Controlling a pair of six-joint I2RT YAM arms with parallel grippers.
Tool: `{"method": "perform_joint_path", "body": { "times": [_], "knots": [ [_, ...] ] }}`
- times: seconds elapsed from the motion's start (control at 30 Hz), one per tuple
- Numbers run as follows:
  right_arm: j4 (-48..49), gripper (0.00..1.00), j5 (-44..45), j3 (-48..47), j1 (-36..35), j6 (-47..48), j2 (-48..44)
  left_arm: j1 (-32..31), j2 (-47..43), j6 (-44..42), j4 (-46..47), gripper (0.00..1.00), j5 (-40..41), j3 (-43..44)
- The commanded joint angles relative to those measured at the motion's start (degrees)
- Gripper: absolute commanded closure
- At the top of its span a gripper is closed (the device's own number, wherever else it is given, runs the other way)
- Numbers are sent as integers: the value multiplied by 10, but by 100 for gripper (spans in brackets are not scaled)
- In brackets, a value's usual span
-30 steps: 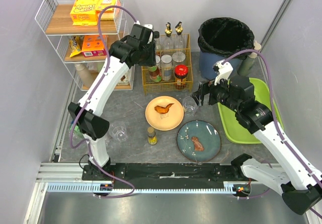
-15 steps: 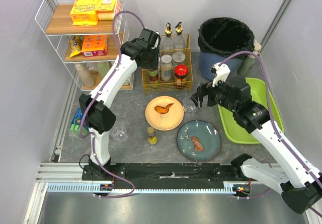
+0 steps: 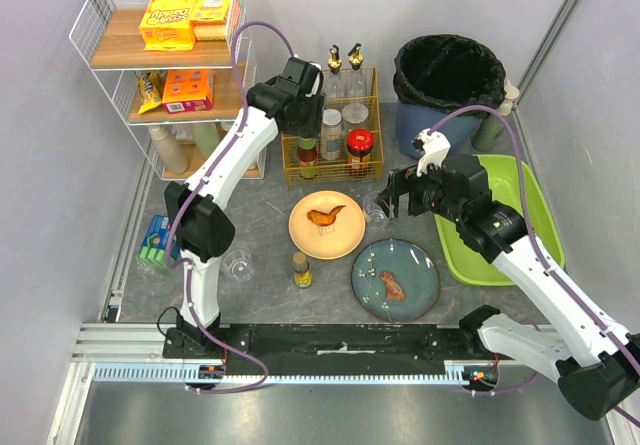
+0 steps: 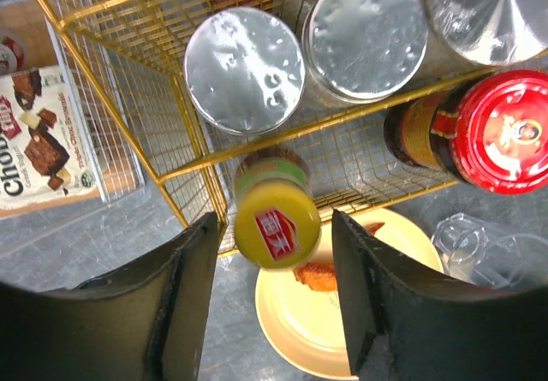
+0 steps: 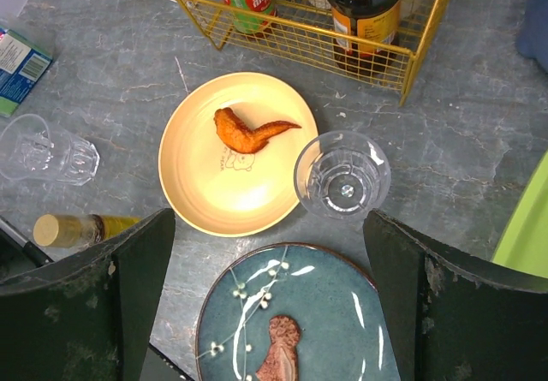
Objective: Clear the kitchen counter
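The dark grey kitchen counter (image 3: pixel 260 200) holds a yellow plate (image 3: pixel 326 227) with a chicken wing (image 5: pixel 248 131), a teal plate (image 3: pixel 395 279) with a brown food piece, two clear glasses (image 3: pixel 377 208) (image 3: pixel 237 262) and a small spice bottle (image 3: pixel 300 270) standing upright. My left gripper (image 4: pixel 274 227) is open above the gold wire basket (image 3: pixel 332 140). Its fingers stand either side of a yellow-capped bottle (image 4: pixel 276 223) without touching it. My right gripper (image 5: pixel 270 227) is open and empty above the counter, near the glass (image 5: pixel 342 175) beside the yellow plate.
A lime-green tray (image 3: pixel 500 225) lies at the right, a black-lined bin (image 3: pixel 448 75) behind it. A white wire rack (image 3: pixel 165 75) with boxes stands at the back left. A blue-green pack (image 3: pixel 155 242) lies at the left edge. The basket holds several jars, one red-capped (image 4: pixel 501 128).
My left gripper came lower above the gold basket, and its arm uncovered the blue-green pack. My right gripper came slightly lower.
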State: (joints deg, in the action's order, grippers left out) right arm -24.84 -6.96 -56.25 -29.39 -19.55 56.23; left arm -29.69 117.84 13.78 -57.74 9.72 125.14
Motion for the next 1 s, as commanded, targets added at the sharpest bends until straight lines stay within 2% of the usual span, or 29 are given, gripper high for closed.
{"method": "perform_joint_path", "body": {
  "times": [0.0, 0.13, 0.43, 0.53, 0.63, 0.77, 0.97],
  "knots": [
    [23, 2, -17, 6, -1, -13, 0, 1, -7, -21, 38, 34, 14, 31],
    [20, 2, -41, 1, 0, 19, 6, 1, -26, -21, 39, 22, 12, 30],
    [19, 2, -87, -14, 0, 72, 36, 0, -136, -10, 48, 16, 2, -12],
    [38, 2, -116, -12, -9, 82, 44, 1, -213, -5, 81, 16, -4, -89],
    [53, 2, -108, -12, -38, 78, 58, 0, -316, -2, 143, 16, -2, -216],
    [73, 2, -78, -13, -116, 77, 79, 0, -444, -7, 230, 16, 10, -383],
    [109, 2, -31, -16, -235, 101, 124, -1, -574, -21, 292, 15, 43, -548]
  ]
}}
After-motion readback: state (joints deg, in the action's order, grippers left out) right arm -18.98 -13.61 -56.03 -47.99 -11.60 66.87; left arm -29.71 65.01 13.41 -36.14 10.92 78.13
